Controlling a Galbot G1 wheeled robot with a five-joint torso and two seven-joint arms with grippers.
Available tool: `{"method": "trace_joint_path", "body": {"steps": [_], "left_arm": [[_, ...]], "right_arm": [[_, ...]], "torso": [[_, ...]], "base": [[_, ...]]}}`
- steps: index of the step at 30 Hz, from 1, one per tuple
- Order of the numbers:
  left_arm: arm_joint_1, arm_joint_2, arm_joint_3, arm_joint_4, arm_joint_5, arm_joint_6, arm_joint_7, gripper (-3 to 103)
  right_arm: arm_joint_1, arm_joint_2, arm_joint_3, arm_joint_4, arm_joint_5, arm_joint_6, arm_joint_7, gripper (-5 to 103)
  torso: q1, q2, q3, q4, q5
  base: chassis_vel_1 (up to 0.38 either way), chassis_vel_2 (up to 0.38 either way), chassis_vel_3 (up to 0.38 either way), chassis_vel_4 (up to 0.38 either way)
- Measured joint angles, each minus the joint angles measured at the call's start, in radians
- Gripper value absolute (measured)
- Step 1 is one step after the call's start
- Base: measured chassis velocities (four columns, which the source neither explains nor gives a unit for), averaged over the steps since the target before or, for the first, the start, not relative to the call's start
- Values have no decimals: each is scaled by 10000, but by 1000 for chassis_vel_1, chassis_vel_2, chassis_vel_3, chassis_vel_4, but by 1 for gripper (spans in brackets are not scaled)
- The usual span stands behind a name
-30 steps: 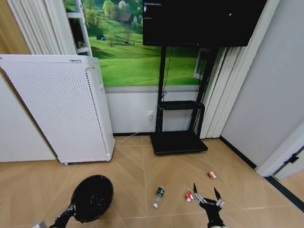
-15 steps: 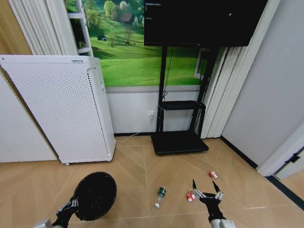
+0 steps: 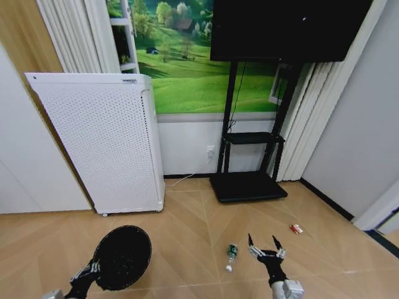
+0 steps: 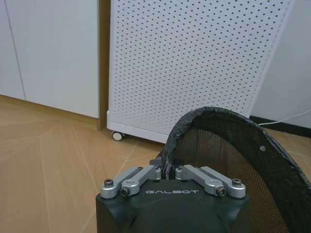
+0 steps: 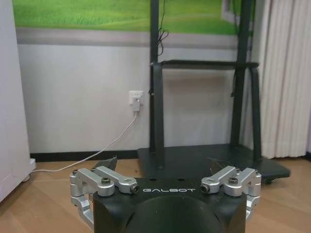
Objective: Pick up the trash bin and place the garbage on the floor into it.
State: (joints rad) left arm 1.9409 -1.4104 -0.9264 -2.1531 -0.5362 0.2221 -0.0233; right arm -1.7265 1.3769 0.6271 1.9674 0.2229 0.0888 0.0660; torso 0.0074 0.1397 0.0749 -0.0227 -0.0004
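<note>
Room: wood-pattern floor [image 3: 187, 218] ran up to a wall with a green landscape mural [image 3: 187, 75]; a white perforated appliance [image 3: 103, 149] stood at the wall, and a dark screen on a black stand [image 3: 249, 180] stood beside it.
Left gripper [image 4: 167, 171]: you had its jaws clamped together on the rim of the trash bin [image 3: 121, 256], which was carried tilted with its open mouth facing up toward the head camera, low on the robot's left.
Right gripper [image 3: 264, 246]: you held it low over the floor with its jaws spread apart and nothing between them.
Garbage: the clear bottle [image 3: 230, 257] with a green label lay on the floor just left of the open right jaws; one red-and-white wrapper [image 3: 297, 229] lay beyond them and to their right.
</note>
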Motion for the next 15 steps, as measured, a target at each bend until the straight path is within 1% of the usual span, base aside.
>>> {"method": "trace_joint_path", "body": {"steps": [1,2,3,4,5,7,8,10,11,14,15], "left_arm": [[0,0,0,0,0,0,0,7],[73,-37,34,-41,51,-50,5,7],[100,-88,50,-87,89,-68,-12,7],[105,-125,78,-145,120,-72,-79,7],[105,-125,78,-145,120,-72,-79,7],[146,-142,148,-401,132,-72,-257,7],[146,-142,148,-401,132,-72,-257,7],[200,-136,192,-596,179,-59,-305,7],[200,-136,192,-596,179,-59,-305,7],[309,-278,217,-801,254,-30,-359,7],[309,-278,217,-801,254,-30,-359,7]], "right_arm": [[0,0,0,0,0,0,0,100],[322,-219,-151,-291,323,-291,66,100],[666,-437,-362,-595,707,-539,241,100],[1003,-636,-590,-917,1075,-794,431,100],[1003,-636,-590,-917,1075,-794,431,100],[1699,-967,-1106,-1715,1621,-1227,728,100],[1699,-967,-1106,-1715,1621,-1227,728,100],[2242,-1080,-1534,-2657,1695,-1400,865,100],[2242,-1080,-1534,-2657,1695,-1400,865,100],[2778,-876,-1981,-4263,1724,-1922,1104,100],[2778,-876,-1981,-4263,1724,-1922,1104,100]], "torso": [[0,0,0,0,0],[0,-1,2,0,2],[0,-1,2,5,10],[0,-2,2,3,7],[0,-2,2,3,7],[1,-1,2,-1,9],[1,-1,2,-1,9],[1,-1,3,-2,6],[1,-1,3,-2,6],[1,-1,2,0,7],[1,-1,2,0,7]], "base": [[73,-47,-63,-33],[73,-18,32,-33],[9,-18,91,13],[-69,47,91,31],[-69,47,91,31],[-81,-37,67,35],[-81,-50,39,39],[-45,-25,24,9],[0,0,0,0],[0,0,0,0],[0,0,0,0]]}}
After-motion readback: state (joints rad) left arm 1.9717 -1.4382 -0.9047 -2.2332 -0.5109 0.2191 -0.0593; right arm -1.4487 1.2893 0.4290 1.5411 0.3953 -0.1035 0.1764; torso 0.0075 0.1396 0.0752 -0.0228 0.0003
